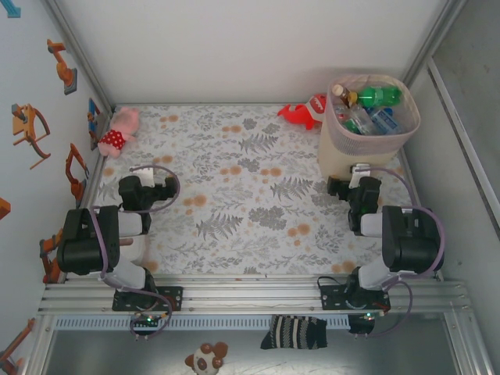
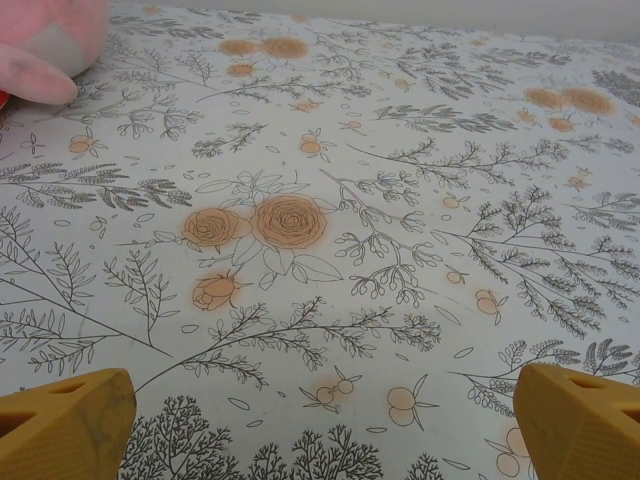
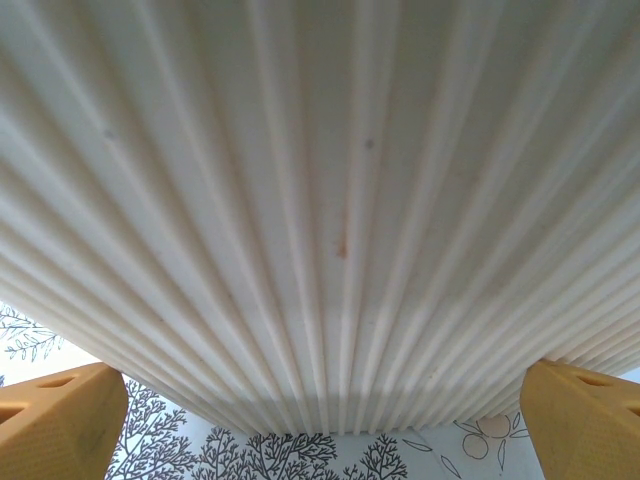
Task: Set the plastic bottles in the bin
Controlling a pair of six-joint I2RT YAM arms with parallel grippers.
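Yellow fingers [image 2: 60,425] of the left pincer [image 2: 320,430] stand wide apart and empty over the floral worktop [image 2: 330,220], with a pink plush toy [image 2: 45,45] at the far left. Likewise agape and empty, the right pincer [image 3: 320,425] faces the ribbed wall of the bin [image 3: 330,200]. The plastic bottles [image 1: 373,109] lie piled inside it.

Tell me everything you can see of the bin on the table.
The bin is a tall cream tub with rounded corners and a vertically ribbed wall, plastic by its look, lined with a translucent pink bag folded over the rim. It stands upright at the far right of the table, holding plastic bottles, one green on top. A red toy lies at its left. The open right gripper faces its near wall closely.
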